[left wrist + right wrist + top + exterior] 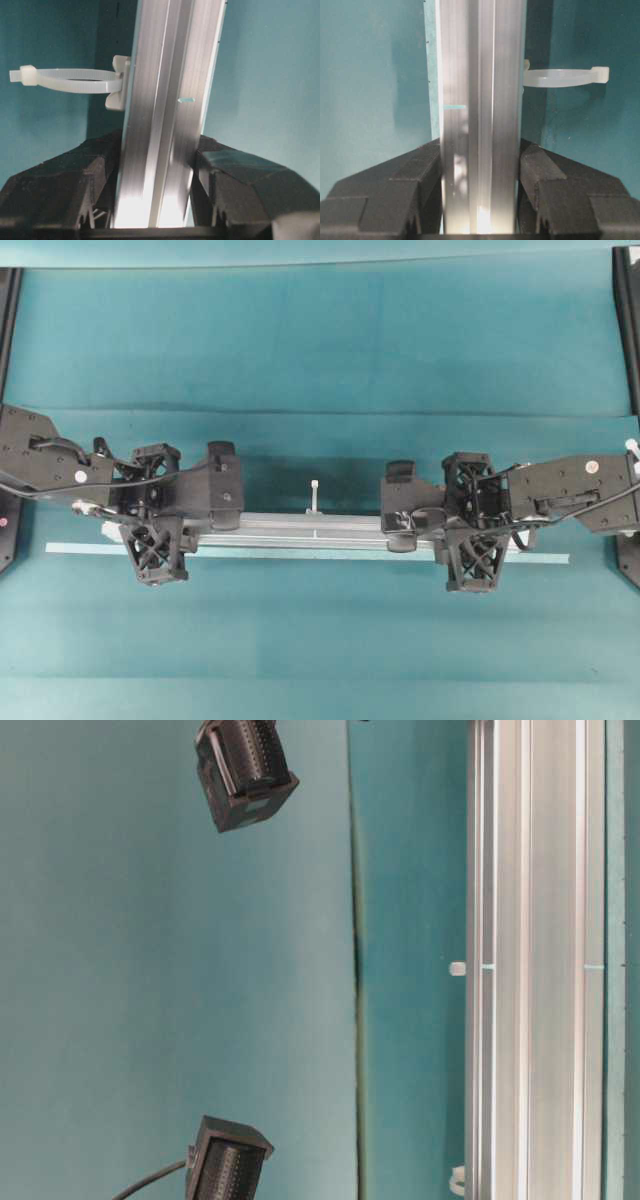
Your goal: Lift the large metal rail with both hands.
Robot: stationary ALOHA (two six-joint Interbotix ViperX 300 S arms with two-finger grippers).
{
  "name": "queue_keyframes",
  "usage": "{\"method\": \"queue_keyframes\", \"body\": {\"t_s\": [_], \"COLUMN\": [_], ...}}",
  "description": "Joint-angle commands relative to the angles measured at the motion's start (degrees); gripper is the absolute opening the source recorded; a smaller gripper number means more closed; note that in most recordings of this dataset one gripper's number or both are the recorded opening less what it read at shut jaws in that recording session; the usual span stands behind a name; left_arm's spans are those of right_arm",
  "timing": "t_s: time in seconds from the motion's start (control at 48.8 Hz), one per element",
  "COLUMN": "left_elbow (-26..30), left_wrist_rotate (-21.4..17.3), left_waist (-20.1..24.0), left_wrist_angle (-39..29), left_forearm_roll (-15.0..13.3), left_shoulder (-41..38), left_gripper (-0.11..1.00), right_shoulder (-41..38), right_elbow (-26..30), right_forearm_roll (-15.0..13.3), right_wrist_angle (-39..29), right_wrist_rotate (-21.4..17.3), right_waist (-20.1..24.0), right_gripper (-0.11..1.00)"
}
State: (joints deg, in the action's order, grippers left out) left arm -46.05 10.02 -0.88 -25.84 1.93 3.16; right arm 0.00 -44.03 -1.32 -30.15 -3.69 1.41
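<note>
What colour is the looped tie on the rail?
White, clearest in the left wrist view, on the silver rail.

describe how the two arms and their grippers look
Both arms are black. Each gripper, left and right, has chunky wedge-shaped fingers behind a cross-braced lattice frame. Thin black cables loop over the wrists, and flat plates with small screw holes sit farther back.

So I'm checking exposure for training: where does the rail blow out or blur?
Both wrist views: the large metal rail glares white near each claw. Table-level view: the rail is washed out, picture turned sideways. Overhead view: soft, no glare.
</note>
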Motion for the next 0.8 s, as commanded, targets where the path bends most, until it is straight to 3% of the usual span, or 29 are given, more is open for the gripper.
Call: {"method": "queue_keyframes", "body": {"t_s": [0.0, 0.492, 0.615, 0.718, 0.779], "left_elbow": [1.0, 0.9, 1.0, 0.9, 0.8], "left_wrist_rotate": [3.8, 3.9, 4.1, 3.9, 3.4], "left_waist": [-1.3, -1.3, -1.3, -1.3, -1.3], "left_wrist_angle": [1.8, 1.4, 1.2, 1.2, 1.5], "left_forearm_roll": [-0.4, -0.4, -0.4, -0.4, -0.4], "left_shoulder": [0.1, 0.3, 0.3, 0.3, 0.4], "left_gripper": [0.37, 0.37, 0.37, 0.62, 0.79], "right_shoulder": [-0.7, -0.6, -0.6, -0.6, -0.6], "right_elbow": [0.3, 0.2, 0.2, 0.2, 0.2], "right_forearm_roll": [-0.4, -0.4, 0.9, 1.5, 1.6], "right_wrist_angle": [1.5, 1.4, 1.2, 1.0, 1.0], "right_wrist_rotate": [0.1, 0.4, 0.4, 0.1, -0.4], "right_waist": [-0.6, -1.7, -1.7, -1.8, -1.8], "right_gripper": [0.38, 0.38, 0.39, 0.41, 0.56]}}
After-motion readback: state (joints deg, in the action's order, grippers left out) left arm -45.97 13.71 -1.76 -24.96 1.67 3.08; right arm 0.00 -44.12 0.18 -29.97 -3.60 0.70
